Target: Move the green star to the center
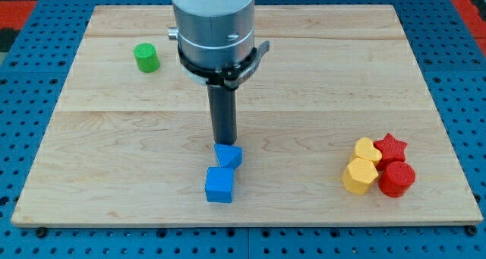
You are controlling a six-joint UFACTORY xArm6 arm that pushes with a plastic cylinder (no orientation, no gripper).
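No green star shows in the camera view; the only green block is a green cylinder (146, 58) near the board's upper left. My tip (224, 141) stands at the board's middle, touching the top edge of a small blue block (228, 156). A blue cube (219, 184) lies just below that block, touching it. The green cylinder is far up and to the left of my tip.
At the lower right sits a tight cluster: a yellow heart-like block (367, 150), a yellow hexagonal block (358, 176), a red star (391, 146) and a red cylinder (396, 178). The wooden board (304, 77) lies on a blue pegboard.
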